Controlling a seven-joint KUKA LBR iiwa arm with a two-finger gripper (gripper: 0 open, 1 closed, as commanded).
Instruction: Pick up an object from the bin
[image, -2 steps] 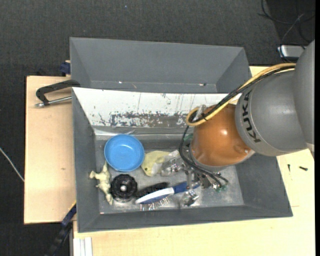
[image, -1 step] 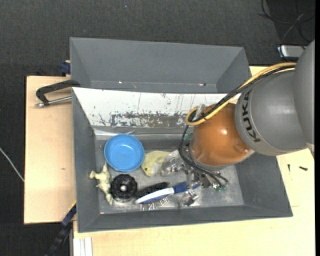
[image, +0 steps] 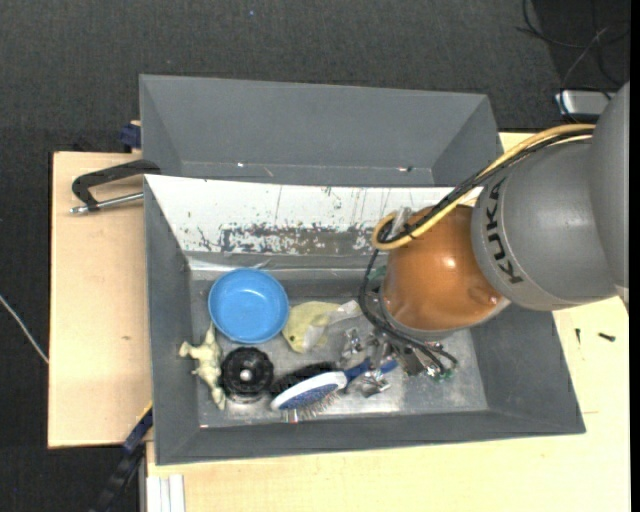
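My gripper (image: 372, 357) hangs low over the bin floor, right of the middle, half hidden under the orange wrist cover. Right below it lies the blue handle of a blue and white brush (image: 307, 391), whose bristled head points left along the front wall. A crumpled pale yellow thing (image: 310, 322) lies just left of the gripper. Whether anything is held I cannot see.
A blue bowl (image: 248, 305) stands at the back left. In front of it lie a black round thing (image: 246, 372) and a cream toy figure (image: 205, 360). The arm and its cover hang over the bin's right half.
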